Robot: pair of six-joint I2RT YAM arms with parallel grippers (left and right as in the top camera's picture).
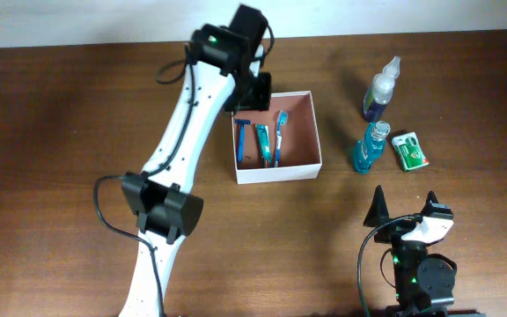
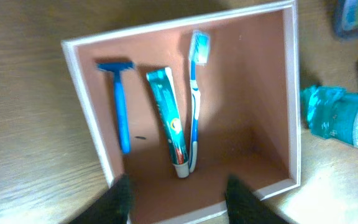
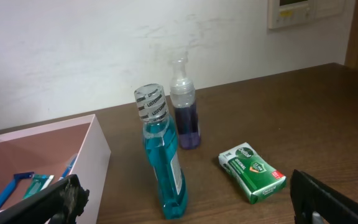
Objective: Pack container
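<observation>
Left gripper (image 2: 179,204): the two dark fingers stand apart with nothing between them, released. Their tips are blurred at the frame edge. They appear to hang over the near wall of the container (image 2: 247,93), and contact cannot be confirmed.

The container is a square, shallow cardboard box, white outside and matt reddish-brown inside, with no lid. It sits on the wood-grain table (image 1: 60,132) near the middle, left of the bottles.

Lying flat on its floor, side by side:
- a blue plastic razor (image 2: 120,106)
- a glossy teal toothpaste tube (image 2: 169,118)
- a blue-and-white toothbrush (image 2: 194,106)

Right gripper (image 1: 406,214): jaws spread wide, empty, well apart from the container.

Ahead of it stand:
- a clear mouthwash bottle (image 3: 163,162) with blue liquid
- a spray bottle (image 3: 184,112) with purple liquid
- a green packet (image 3: 252,171), lying flat
</observation>
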